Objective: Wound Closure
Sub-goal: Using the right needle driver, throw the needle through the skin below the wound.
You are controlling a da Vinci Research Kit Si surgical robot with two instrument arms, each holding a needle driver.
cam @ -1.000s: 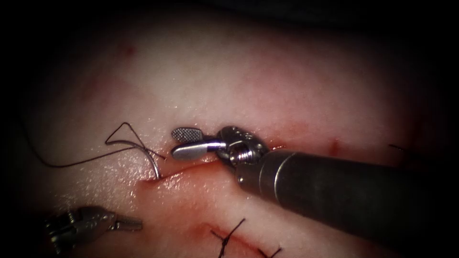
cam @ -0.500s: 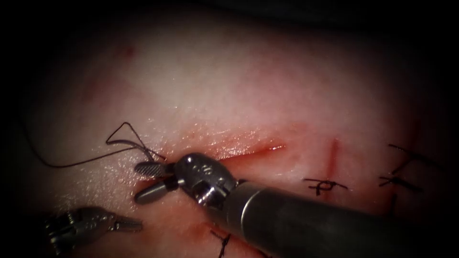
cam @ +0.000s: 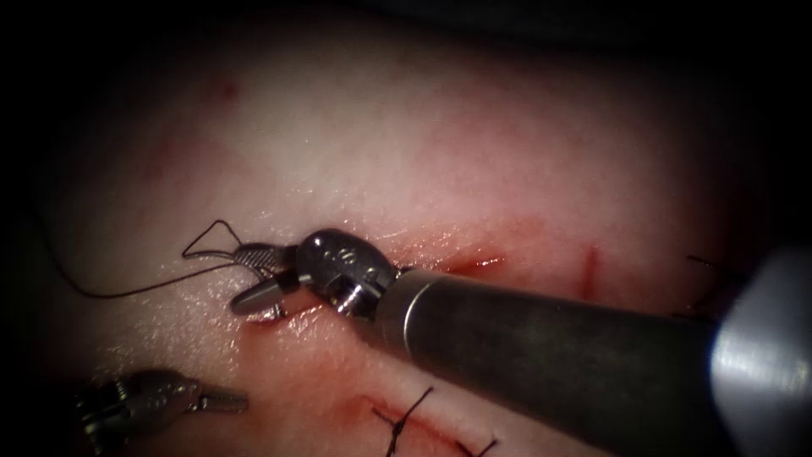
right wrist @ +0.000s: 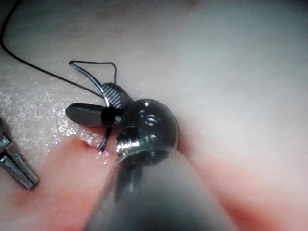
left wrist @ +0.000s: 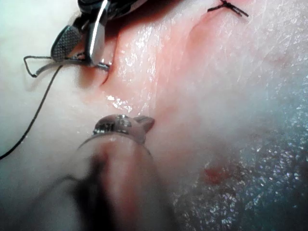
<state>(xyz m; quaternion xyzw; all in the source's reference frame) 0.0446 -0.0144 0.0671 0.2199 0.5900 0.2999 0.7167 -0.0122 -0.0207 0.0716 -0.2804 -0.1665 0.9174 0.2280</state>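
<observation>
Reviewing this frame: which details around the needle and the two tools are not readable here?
- Needle tip: buried in the tissue at the cut's left end; depth hidden, endoscope view.
- Right tool's claw: jaws straddle the needle, but whether they clamp it is unclear, as the jaws themselves cover the contact in the right wrist view.
- Left tool's claw: readable, with nothing between the jaws.
- Thread: runs off into the dark left edge.

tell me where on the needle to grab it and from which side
Judging by its pose, grip the exposed arc of the needle, which stands up out of the tissue at the cut's left end. Come from the right, jaws across the curve. The right tool already sits there, open jaws straddling it; the left tool holds nothing.
</observation>
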